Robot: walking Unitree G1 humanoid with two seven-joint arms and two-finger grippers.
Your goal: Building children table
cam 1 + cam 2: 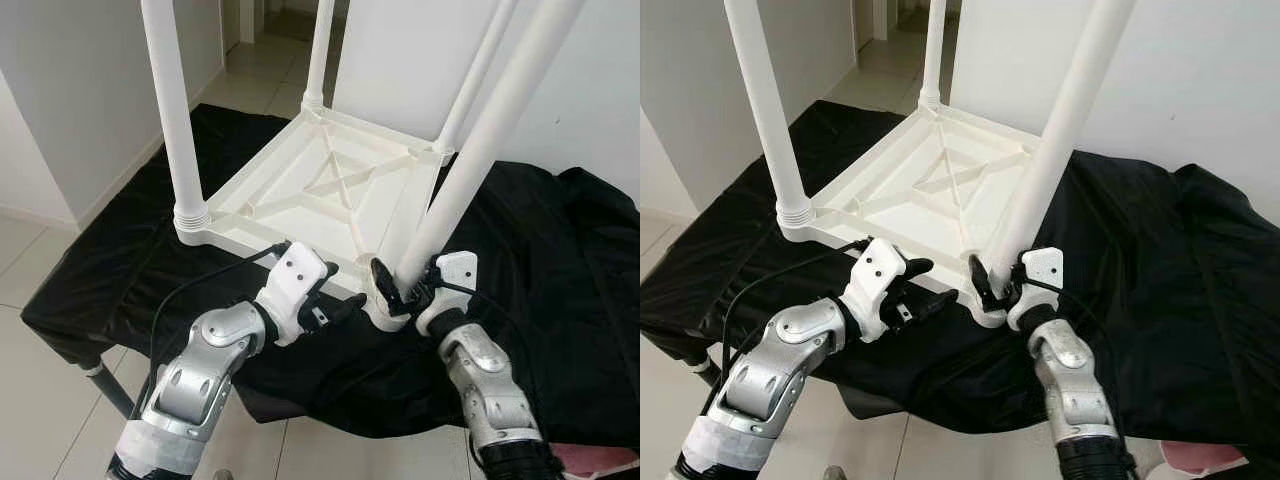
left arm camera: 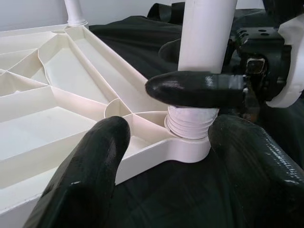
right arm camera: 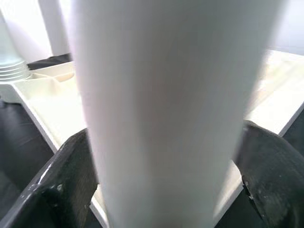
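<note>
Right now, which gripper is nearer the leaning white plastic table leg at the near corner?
Right. The right gripper is clamped around the leaning white plastic table leg just above its socket; the left gripper sits open beside the same corner, short of the leg.

A plain white table (image 1: 330, 190) with white legs (image 1: 170, 110) on black cloth (image 1: 540, 260).

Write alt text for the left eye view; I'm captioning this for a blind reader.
The right gripper clasps the nearest white leg low down where it screws into a corner of an upturned white children's table lying on a black cloth. The left gripper rests open by the same corner.
</note>
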